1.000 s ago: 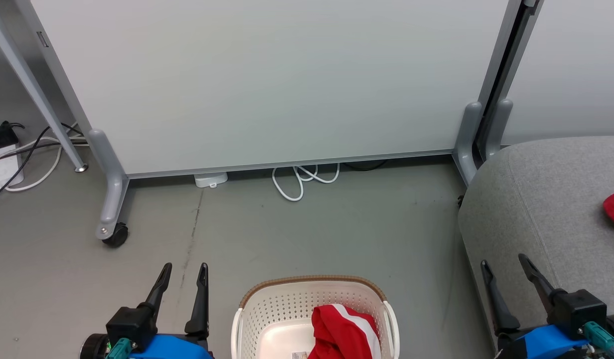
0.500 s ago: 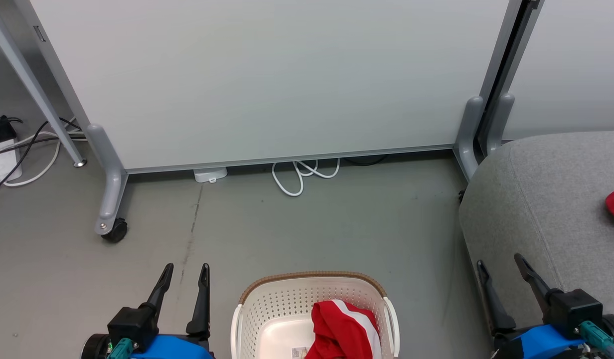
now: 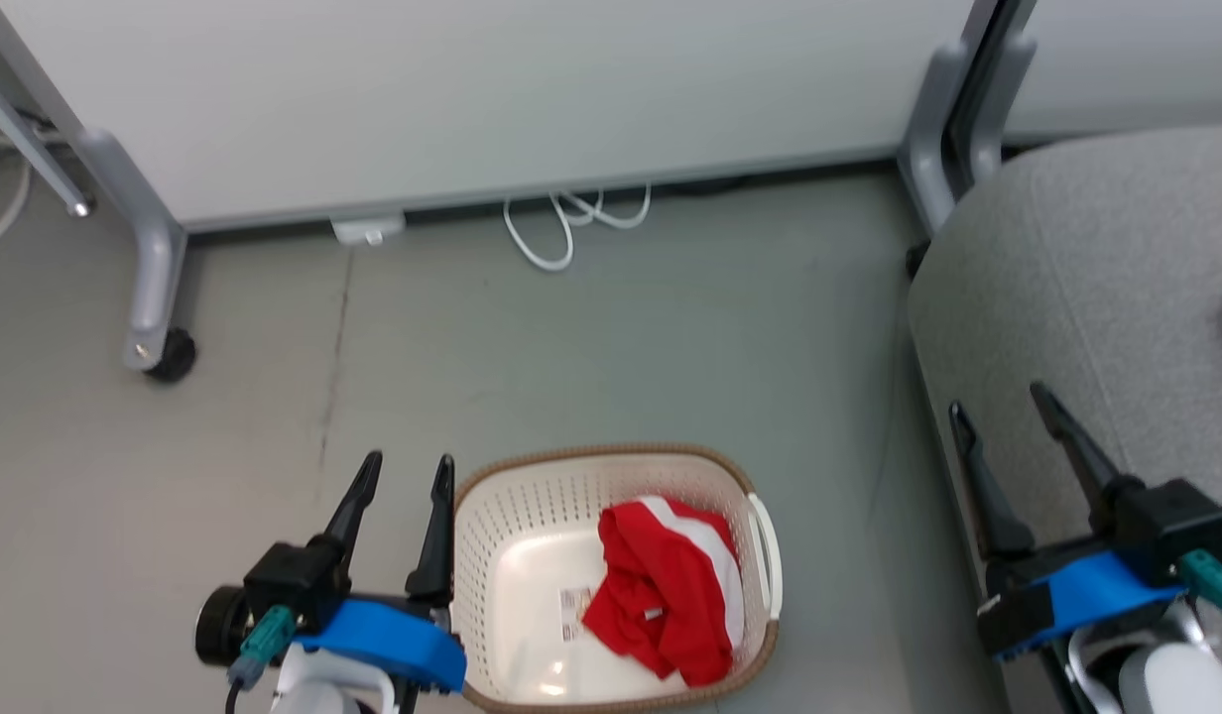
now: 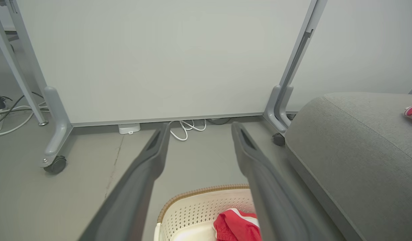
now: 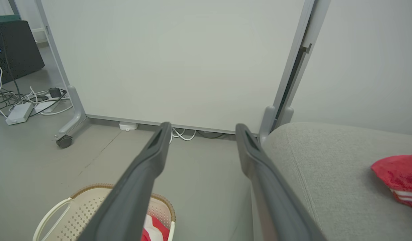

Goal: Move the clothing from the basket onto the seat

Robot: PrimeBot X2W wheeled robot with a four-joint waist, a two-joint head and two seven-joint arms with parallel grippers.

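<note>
Handling: red garment (image 3: 666, 595) in laundry basket (image 3: 532, 506) soft, light, probably limp
Grasping: bunched top fold
Jaws: left gripper (image 3: 409, 458), right gripper (image 3: 997, 398) spread, empty

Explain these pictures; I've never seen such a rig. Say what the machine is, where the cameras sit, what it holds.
This is a wheeled robot with two arms. The head view looks down from its head: the left tool and right tool are two-fingered pincers, both open and empty. The two wrist views look along each tool's fingers. On the floor stands a basket holding a red garment. On the right is a grey seat, where a second garment lies. Behind stands a wheeled white panel.
</note>
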